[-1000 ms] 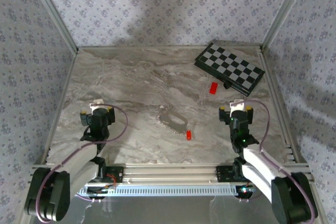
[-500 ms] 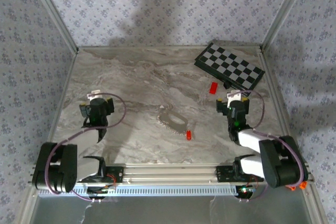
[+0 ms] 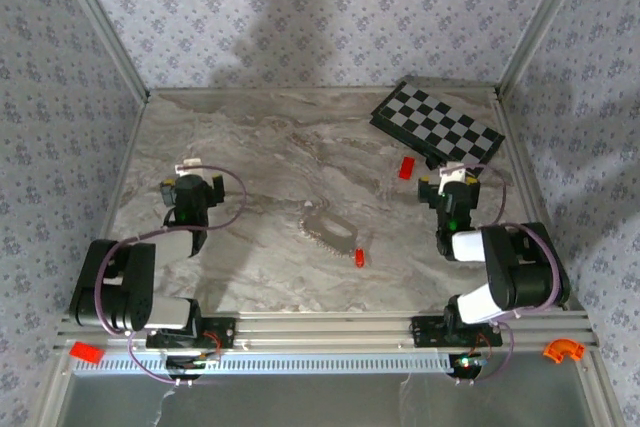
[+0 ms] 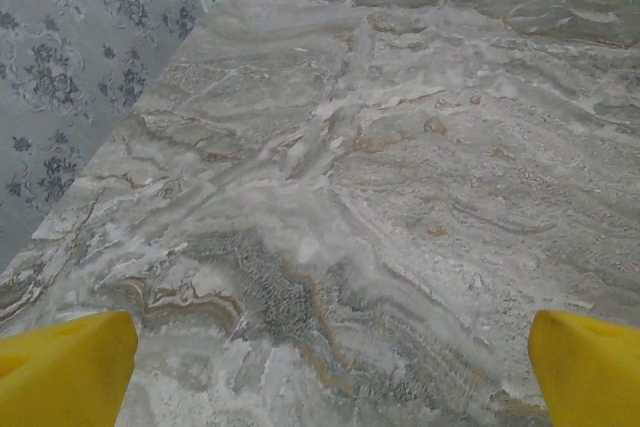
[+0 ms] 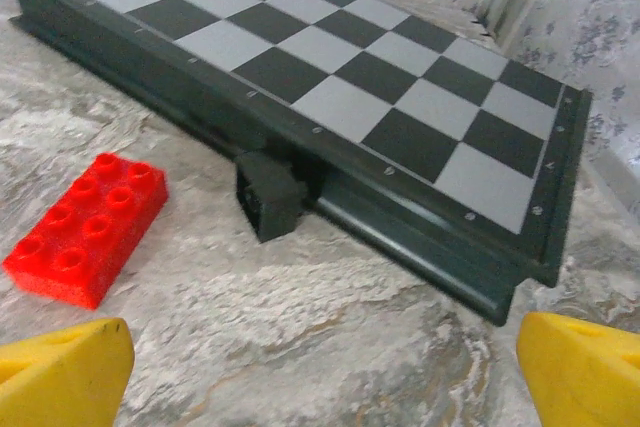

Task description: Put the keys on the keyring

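The keys lie as a silvery cluster near the middle of the marble counter, between the two arms and touched by neither. Just beside them, toward the near edge, sits a small red bit. I cannot tell whether it is joined to them, and any ring is too small to make out.

The left pincer is over the left part of the counter, well apart from the keys. It is released: in its wrist view the yellow fingertips stand at opposite corners with bare marble between them. The flowered wall rises along the counter's left edge.

The right pincer is over the right part of the counter, near the chessboard, which lies flat in the far right corner. This pincer is released too: its fingertips are spread wide and grasp nothing. Ahead of them a red brick lies studs up on the marble, near the board's edge but not touching it. A small dark block juts from the board's side just beside the brick.

On the frame in front of the counter, an orange piece sits at the right and a red tag at the left.
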Controlling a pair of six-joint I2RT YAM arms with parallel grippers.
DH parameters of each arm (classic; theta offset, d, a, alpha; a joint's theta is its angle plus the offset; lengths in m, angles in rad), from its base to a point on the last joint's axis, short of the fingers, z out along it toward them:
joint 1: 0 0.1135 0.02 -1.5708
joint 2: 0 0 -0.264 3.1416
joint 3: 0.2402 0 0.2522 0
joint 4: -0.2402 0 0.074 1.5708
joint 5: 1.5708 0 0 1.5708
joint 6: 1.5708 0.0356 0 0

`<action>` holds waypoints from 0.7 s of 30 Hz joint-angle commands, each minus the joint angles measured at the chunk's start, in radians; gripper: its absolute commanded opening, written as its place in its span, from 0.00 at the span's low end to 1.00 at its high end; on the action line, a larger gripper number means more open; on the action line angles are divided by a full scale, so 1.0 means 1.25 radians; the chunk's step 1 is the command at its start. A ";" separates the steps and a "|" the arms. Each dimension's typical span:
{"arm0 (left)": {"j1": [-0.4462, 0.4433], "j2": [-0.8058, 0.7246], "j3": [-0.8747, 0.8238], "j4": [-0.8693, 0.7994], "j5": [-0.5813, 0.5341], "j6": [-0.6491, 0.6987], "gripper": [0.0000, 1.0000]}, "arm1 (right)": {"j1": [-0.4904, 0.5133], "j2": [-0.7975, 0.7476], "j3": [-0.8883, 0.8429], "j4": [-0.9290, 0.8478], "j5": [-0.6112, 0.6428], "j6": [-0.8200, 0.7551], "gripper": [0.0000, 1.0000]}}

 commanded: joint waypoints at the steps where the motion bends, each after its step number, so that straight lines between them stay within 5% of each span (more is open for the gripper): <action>1: 0.004 0.008 0.011 0.059 0.019 0.020 1.00 | -0.013 0.037 0.020 0.057 0.009 0.027 0.99; 8: 0.041 0.085 -0.034 0.225 0.040 -0.003 1.00 | -0.015 0.050 0.037 0.025 0.017 0.042 1.00; 21: 0.054 0.136 -0.004 0.206 0.069 -0.008 0.99 | -0.038 0.047 0.050 -0.008 -0.014 0.065 0.99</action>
